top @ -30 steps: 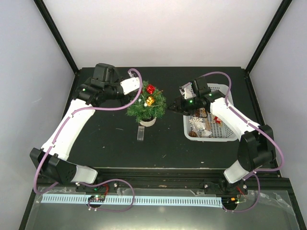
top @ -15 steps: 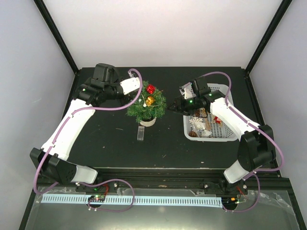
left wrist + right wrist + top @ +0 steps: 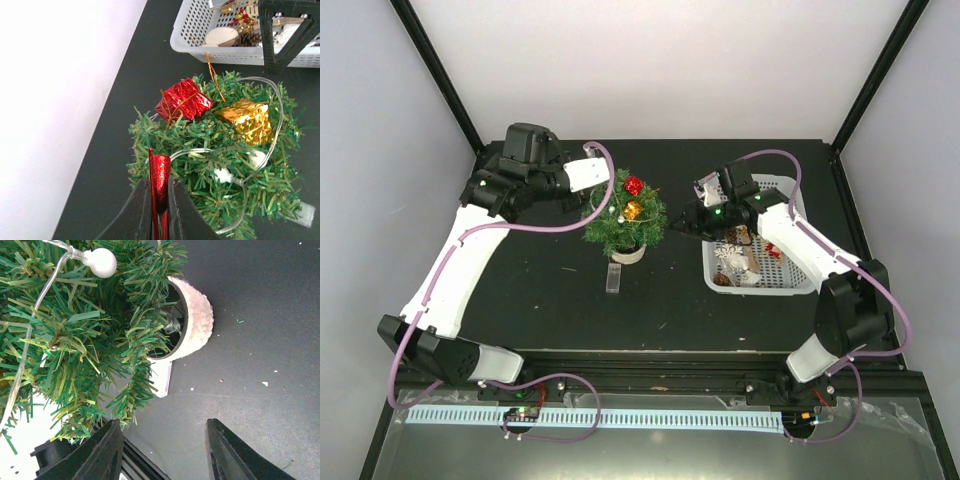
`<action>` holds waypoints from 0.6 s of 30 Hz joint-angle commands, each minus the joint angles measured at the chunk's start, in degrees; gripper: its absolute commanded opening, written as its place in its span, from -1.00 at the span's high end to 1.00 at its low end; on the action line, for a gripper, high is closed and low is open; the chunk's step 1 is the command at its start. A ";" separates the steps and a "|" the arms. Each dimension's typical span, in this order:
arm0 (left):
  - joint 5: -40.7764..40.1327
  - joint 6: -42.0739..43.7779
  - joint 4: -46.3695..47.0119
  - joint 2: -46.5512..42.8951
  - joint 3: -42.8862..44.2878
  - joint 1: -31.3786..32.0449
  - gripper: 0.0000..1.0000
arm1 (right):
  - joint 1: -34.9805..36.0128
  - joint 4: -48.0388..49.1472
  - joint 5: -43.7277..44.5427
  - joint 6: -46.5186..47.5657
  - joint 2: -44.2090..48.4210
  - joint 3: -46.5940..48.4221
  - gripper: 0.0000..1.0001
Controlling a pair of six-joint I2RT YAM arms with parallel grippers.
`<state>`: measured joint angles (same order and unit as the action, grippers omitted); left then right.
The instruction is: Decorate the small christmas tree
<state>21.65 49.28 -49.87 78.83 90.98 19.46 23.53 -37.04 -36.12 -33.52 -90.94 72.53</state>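
Top view: the tree [image 3: 625,224] stands on its beige base near the middle of the bench [image 3: 540,290], toward the far edge, with a red gift [image 3: 634,186] and a gold gift [image 3: 632,210] in its crown. A clear block [image 3: 613,278] lies just in front of the base. The white basket [image 3: 760,288] sits near the right edge, holding small ornaments. The left gripper [image 3: 598,203] reaches the tree's left side from the far-left corner. The right gripper [image 3: 672,228] is at the tree's right side, between tree and basket. Left wrist view: the left gripper's jaws are clenched on a thin red foil piece [image 3: 160,175], seen edge-on and held upright just above the tree's near branches. A wire [image 3: 200,151] with white bulbs loops through the needles, and both gifts rest on top, the basket beyond them. Right wrist view: the right gripper's jaws stand apart, grasping nothing. The base [image 3: 196,325] and lower branches fill the upper left of the frame, beside bare table, and one bulb [image 3: 101,262] shows on the wire.
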 commanded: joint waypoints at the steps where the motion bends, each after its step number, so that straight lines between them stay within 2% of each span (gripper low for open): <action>1: -2.21 7.86 -6.17 -0.07 4.99 -0.48 0.97 | 0.20 -0.77 -0.41 0.83 -0.66 2.22 0.06; 5: -5.86 11.78 -11.37 1.14 8.72 -0.68 0.97 | 0.64 -2.87 1.78 3.15 -0.61 3.61 0.06; 9: -8.22 12.46 -15.77 3.94 12.54 -2.53 0.97 | 2.74 -9.00 10.16 8.09 -0.69 9.00 0.06; 14: -1.83 10.84 -26.73 10.03 22.42 -5.59 0.97 | 3.85 -13.85 16.05 11.07 -0.48 15.82 0.05; 18: 3.85 13.59 -35.79 12.37 28.04 -6.02 0.97 | 4.81 -15.72 18.93 13.18 1.30 21.31 0.05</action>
<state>18.61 59.81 -72.66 90.13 113.06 14.00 27.59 -48.99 -22.81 -24.18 -91.90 89.17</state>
